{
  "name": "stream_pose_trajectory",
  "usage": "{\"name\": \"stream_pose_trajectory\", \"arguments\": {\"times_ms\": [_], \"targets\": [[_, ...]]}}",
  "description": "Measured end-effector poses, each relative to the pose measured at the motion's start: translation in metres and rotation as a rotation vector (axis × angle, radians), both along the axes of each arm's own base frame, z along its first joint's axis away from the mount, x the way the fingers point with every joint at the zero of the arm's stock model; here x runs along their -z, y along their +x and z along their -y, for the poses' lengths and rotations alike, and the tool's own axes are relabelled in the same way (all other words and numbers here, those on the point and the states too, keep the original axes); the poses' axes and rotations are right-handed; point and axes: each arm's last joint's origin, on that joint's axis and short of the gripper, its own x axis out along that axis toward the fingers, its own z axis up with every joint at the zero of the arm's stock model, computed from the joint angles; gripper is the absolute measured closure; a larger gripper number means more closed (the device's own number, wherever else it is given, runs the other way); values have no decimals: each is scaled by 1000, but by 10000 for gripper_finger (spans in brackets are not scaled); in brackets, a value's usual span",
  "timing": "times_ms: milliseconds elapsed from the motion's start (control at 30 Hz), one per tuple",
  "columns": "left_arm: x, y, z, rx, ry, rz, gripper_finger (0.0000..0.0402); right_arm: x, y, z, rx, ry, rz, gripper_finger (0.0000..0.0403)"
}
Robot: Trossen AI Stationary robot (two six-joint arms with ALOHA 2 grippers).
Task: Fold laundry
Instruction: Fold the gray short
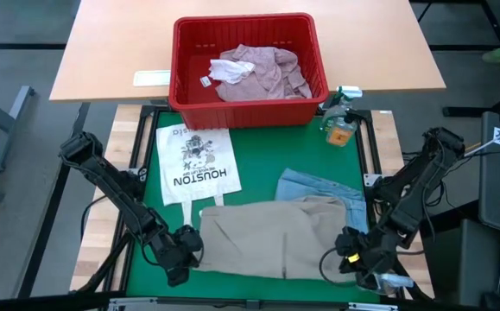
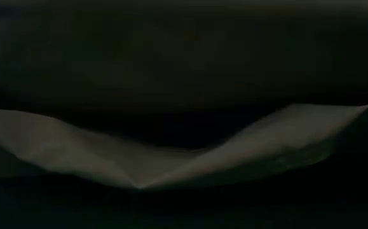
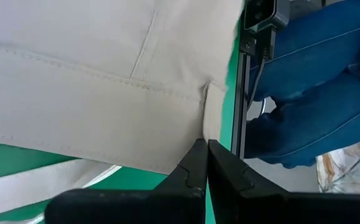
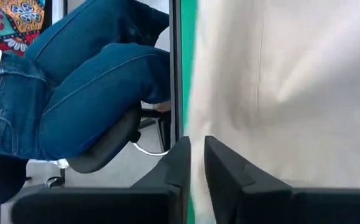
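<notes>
The left tool (image 1: 180, 253) is pinched fully shut on the near left corner of the khaki garment (image 1: 271, 233); in the left wrist view its two dark fingers (image 3: 195, 165) meet on the cloth's edge. The right tool (image 1: 357, 259) sits at the near right corner of the same garment, and in the right wrist view its fingers (image 4: 180, 165) stand a little apart with the cloth's edge lying in the narrow gap; whether it is gripping or just letting go I cannot tell.

The khaki garment lies spread fairly flat across the near half of the green mat (image 1: 258, 147) on the tabletop, and the low view shows its near edge sagging in the middle between two raised ends. Under its far right part a piece of light blue denim (image 1: 323, 186) peeks out, touching it. To the left, just beyond the khaki piece, a white tote bag printed HOUSTON (image 1: 196, 164) lies flat. Farther back, the red basket (image 1: 185, 86) holds a crumpled pink shirt (image 1: 254, 71). A small spray bottle (image 1: 340, 128) stands beside the basket's right corner.

By my reading the task is at an early stage: the khaki piece looks laid out rather than finished, the denim is not neatly folded, and the shirt has not left the basket.
</notes>
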Motion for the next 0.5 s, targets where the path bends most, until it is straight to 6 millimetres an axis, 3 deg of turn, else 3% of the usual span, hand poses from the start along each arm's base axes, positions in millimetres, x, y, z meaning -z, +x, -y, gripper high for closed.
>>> {"name": "stream_pose_trajectory", "arguments": {"times_ms": [167,500], "targets": [[0,0,0,-43,-30,-20,391,1,-1,1,0,-12,-8,319],[8,1,2,-114,-98,-112,286,9,-6,11,24,-146,-56,263]]}}
